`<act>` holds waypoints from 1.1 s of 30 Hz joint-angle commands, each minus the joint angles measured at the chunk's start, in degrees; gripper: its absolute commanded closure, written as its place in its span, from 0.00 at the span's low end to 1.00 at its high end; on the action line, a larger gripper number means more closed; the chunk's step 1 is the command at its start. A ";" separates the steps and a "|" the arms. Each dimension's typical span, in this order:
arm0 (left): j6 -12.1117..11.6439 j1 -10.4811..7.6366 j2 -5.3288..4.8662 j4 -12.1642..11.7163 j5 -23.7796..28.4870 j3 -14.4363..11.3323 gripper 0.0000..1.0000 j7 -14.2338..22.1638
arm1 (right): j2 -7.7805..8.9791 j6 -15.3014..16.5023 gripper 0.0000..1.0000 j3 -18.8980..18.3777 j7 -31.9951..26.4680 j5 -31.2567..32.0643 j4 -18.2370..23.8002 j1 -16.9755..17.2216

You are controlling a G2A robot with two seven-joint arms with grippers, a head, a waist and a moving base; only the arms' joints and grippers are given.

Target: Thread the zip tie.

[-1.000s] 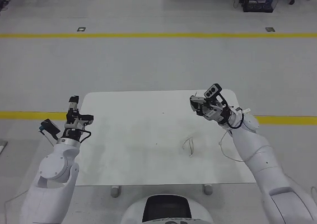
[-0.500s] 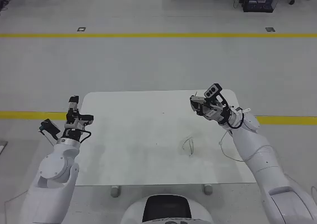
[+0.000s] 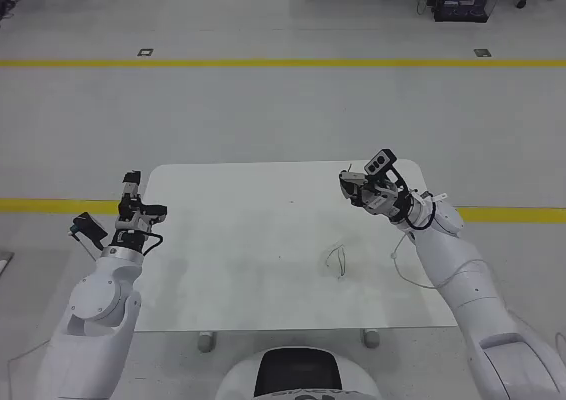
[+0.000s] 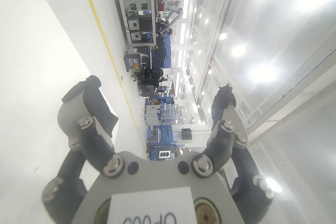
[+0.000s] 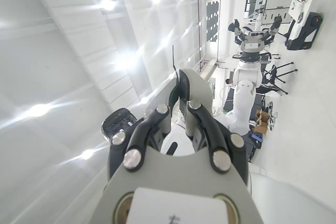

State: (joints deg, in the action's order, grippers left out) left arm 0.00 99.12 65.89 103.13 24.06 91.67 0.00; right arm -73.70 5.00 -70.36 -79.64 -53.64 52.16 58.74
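Worktop [image 3: 243, 220]: white, with rounded corners; both arms hang over its edges.
Left gripper [image 3: 143, 196] [image 4: 157, 86]: at 9 o'clock from the worktop's centre, over the edge. Its two dark fingers are spread wide with nothing between them.
Right gripper [image 3: 348, 185] [image 5: 181, 83]: at 2 o'clock from the centre, near the far corner and raised off the surface. The fingers are pressed together, pinching the zip tie.
Zip tie [image 5: 173, 59] [image 3: 349, 168]: a thin dark strip clamped between the right gripper's fingertips, its free end sticking straight out past them.
Loose strand [image 3: 338, 258]: a thin pale looped piece lying flat on the worktop at about 4 o'clock from the centre. It is well apart from both grippers and too small to make out further.
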 commanded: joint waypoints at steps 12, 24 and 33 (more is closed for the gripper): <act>0.00 0.00 0.00 0.00 0.00 0.00 0.00 0.00 | 0.00 0.00 1.00 0.00 0.00 0.00 0.00 0.00; 0.00 0.00 0.00 0.00 0.00 0.00 0.00 0.00 | 0.68 3.78 1.00 -0.48 2.28 6.02 2.70 0.81; 0.00 0.00 0.00 0.00 0.00 0.00 0.00 0.00 | 0.83 14.48 1.00 -0.16 7.50 14.04 5.91 2.87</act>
State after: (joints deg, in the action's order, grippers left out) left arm 0.00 99.12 65.89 103.13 24.06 91.67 0.00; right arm -72.81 19.66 -70.46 -72.74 -40.08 57.29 61.31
